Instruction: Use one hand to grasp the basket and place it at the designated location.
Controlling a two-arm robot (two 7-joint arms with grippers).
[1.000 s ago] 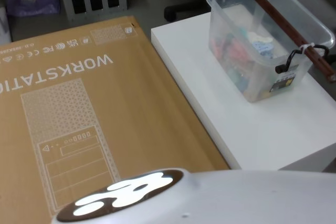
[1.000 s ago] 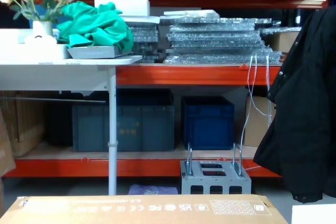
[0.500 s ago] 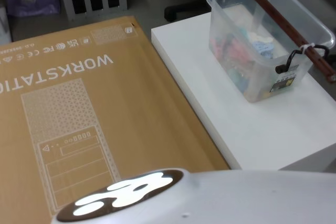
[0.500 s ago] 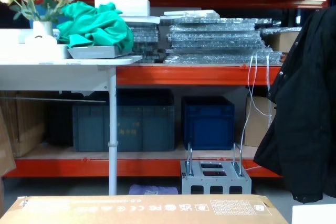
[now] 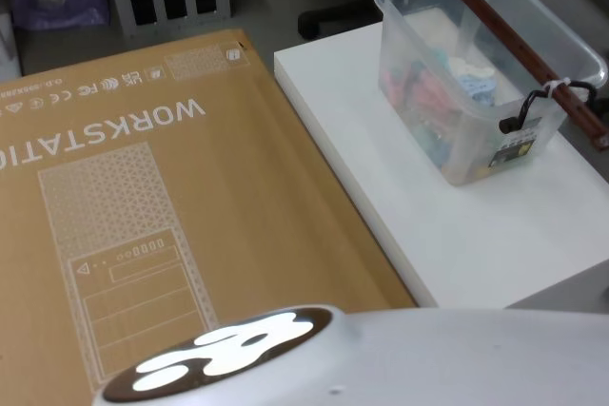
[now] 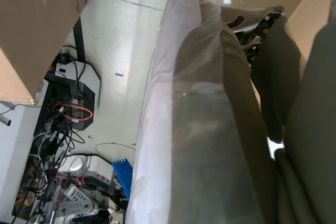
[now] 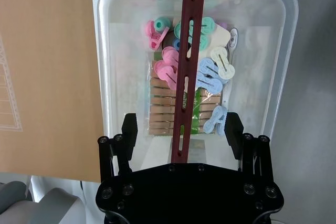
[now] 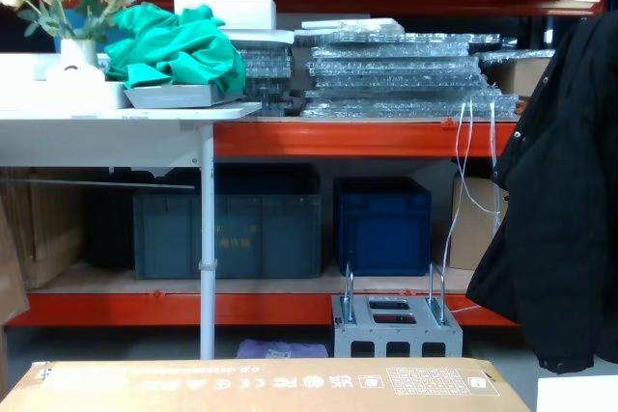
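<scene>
Basket (image 5: 481, 83) sits on table (image 5: 457, 225), far right part; cardboard box (image 5: 143, 225) left of table, touching its edge.

White table (image 5: 447, 235): basket (image 5: 476, 83) sits on it near the far right corner, handle bar running front to back. Rest of surface bare. Flat cardboard box (image 5: 152, 225) butts against its left edge.

One translucent whitish plastic basket (image 5: 481, 64) with one reddish-brown bar handle (image 7: 185, 72), one white counter (image 5: 419, 225), one large brown cardboard box (image 5: 143, 206) printed WORKSTATION, one black right gripper (image 7: 181, 129) with two fingers (image 7: 129, 129); two dark blue crates (image 8: 382, 224), one grey metal stand (image 8: 396, 327)
</scene>
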